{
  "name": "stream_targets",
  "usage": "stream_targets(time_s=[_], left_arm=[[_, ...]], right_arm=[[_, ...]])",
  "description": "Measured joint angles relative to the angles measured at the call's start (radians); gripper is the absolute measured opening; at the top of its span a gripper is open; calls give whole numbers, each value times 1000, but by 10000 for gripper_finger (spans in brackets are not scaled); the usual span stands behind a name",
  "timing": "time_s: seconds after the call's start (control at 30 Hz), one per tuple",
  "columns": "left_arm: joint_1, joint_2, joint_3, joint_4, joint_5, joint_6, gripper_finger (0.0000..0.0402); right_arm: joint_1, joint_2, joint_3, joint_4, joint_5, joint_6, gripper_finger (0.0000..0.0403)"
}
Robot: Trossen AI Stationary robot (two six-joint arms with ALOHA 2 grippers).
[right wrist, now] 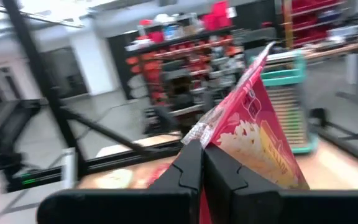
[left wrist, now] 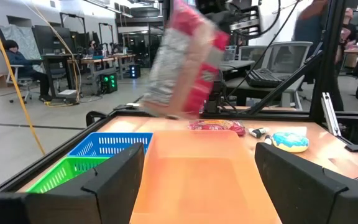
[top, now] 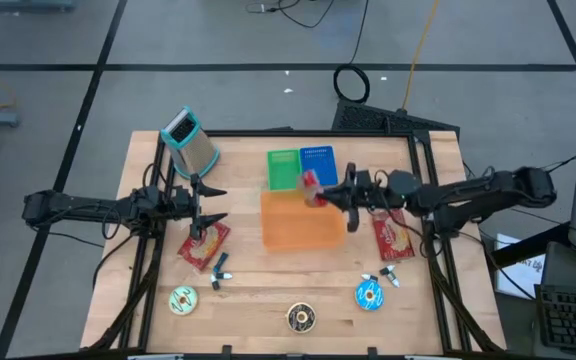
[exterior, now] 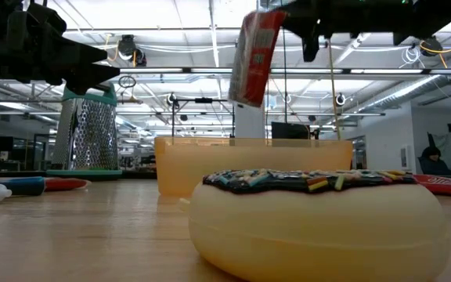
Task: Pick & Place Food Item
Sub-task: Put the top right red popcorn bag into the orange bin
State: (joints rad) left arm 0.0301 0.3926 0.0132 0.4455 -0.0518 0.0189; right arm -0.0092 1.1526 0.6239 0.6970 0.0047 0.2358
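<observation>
The orange bin (top: 301,221) sits at table centre. Hanging over its 1 o'clock corner is the red snack packet (exterior: 254,56), pinched at 1 edge by the right gripper (right wrist: 202,163), clamped tight. The packet looks light, crinkly and floppy, so an edge seam seems the best hold. The left gripper (top: 206,203), at 9 o'clock, stands open and empty. The low and left wrist views show the packet's clearance above the rim.

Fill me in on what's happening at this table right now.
The right end effector is shut on a red and silver snack packet, holding it in the air over the orange plastic bin at the table's centre. The left end effector hangs open beside that bin, above another red snack packet lying on the wooden table. Three frosted doughnuts sit along the near edge.
</observation>
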Motion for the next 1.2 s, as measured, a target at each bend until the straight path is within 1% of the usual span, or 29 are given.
stream_targets(time_s=[0.07,0.17,0.33,0.47,0.57,0.67,0.77,1.2], left_arm=[[0,0,0,0,0,0,306],[0,0,0,0,0,0,306],[0,0,0,0,0,0,306],[0,0,0,0,0,0,306],[0,0,0,0,0,0,306],[0,0,0,0,0,0,306],[0,0,0,0,0,0,306],[0,0,0,0,0,0,306]], right_arm=[[55,0,0,1,38,21,0],[135,0,0,-24,155,44,0],[256,0,0,-129,446,90,0],[330,0,0,-216,674,104,0],[364,0,1,-279,787,154,0],[381,10,1,-345,833,224,0],[386,29,1,-396,832,293,0],[384,164,1,-416,829,417,0]])
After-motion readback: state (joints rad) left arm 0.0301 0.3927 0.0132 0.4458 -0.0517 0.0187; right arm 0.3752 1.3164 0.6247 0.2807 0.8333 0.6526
